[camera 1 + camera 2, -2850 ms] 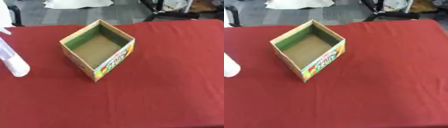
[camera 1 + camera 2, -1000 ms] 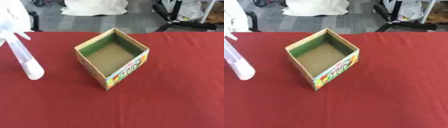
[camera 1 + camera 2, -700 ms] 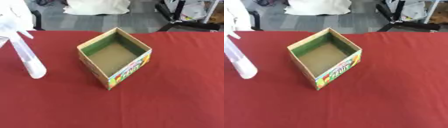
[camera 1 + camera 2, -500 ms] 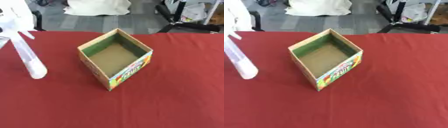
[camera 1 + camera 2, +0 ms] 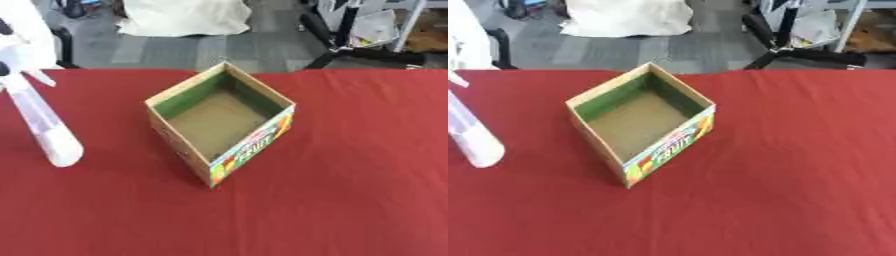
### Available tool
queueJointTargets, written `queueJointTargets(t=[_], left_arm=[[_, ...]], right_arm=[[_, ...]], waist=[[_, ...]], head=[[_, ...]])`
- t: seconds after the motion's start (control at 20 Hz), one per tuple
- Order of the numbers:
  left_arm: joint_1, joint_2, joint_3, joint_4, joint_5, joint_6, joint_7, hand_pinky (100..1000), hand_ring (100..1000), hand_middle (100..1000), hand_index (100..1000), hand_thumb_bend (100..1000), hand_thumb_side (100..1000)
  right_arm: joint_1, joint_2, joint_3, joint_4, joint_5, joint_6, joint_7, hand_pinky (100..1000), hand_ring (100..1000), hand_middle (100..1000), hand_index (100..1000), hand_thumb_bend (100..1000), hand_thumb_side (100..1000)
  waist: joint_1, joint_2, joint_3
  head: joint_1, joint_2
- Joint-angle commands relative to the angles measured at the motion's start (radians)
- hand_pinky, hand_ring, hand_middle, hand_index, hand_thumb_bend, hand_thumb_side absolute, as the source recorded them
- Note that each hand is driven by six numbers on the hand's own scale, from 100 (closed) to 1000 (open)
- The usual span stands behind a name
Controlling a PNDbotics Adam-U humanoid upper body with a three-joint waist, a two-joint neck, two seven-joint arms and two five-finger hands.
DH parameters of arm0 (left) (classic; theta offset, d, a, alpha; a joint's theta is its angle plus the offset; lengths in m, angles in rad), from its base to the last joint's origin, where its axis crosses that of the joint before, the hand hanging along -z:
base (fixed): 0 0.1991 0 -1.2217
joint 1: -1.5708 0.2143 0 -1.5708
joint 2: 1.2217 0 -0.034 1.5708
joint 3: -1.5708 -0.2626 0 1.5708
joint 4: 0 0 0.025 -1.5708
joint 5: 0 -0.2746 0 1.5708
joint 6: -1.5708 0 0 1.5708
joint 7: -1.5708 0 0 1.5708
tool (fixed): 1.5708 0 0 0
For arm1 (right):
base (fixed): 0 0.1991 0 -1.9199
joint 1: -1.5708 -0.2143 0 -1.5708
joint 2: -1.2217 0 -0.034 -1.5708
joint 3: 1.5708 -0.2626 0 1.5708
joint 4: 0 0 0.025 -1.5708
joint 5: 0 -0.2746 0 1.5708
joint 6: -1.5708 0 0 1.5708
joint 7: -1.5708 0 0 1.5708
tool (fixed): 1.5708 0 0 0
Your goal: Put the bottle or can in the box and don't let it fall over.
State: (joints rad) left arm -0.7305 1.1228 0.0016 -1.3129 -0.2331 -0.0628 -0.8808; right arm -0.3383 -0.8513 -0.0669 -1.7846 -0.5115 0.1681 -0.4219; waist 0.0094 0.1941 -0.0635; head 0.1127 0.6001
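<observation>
An open cardboard box with a green inner wall (image 5: 219, 125) sits mid-bench on the red cloth-covered bench (image 5: 350, 175). A white plastic bottle (image 5: 48, 130) is held tilted at the left. One hand shows.

Colourful printed label on the box (image 5: 249, 150) front, lettering too blurred to read

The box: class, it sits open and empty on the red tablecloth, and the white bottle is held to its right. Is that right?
One detail is wrong. In the left eye view the white bottle is held to the left of the box, not to its right. The rest holds: the box is open and empty and sits on the red tablecloth.
</observation>
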Motion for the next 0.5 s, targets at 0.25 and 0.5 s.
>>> queueJointTargets(t=[0.25, 0.5], left_arm=[[-0.009, 0.027, -0.006, -0.006, 0.014, -0.016, -0.026, 891, 851, 795, 819, 615, 448], [-0.005, 0.025, -0.012, -0.004, 0.005, -0.019, -0.026, 892, 851, 796, 815, 612, 417]], right_arm=[[-0.011, -0.032, -0.010, -0.015, 0.002, 0.001, 0.000, 799, 718, 692, 802, 456, 413], [-0.014, -0.030, -0.009, -0.015, 0.002, 0.002, 0.002, 799, 718, 692, 802, 457, 413]], waist=[[-0.001, -0.007, -0.004], [-0.003, -0.005, -0.005]], head=[[0.006, -0.015], [0.010, -0.015]])
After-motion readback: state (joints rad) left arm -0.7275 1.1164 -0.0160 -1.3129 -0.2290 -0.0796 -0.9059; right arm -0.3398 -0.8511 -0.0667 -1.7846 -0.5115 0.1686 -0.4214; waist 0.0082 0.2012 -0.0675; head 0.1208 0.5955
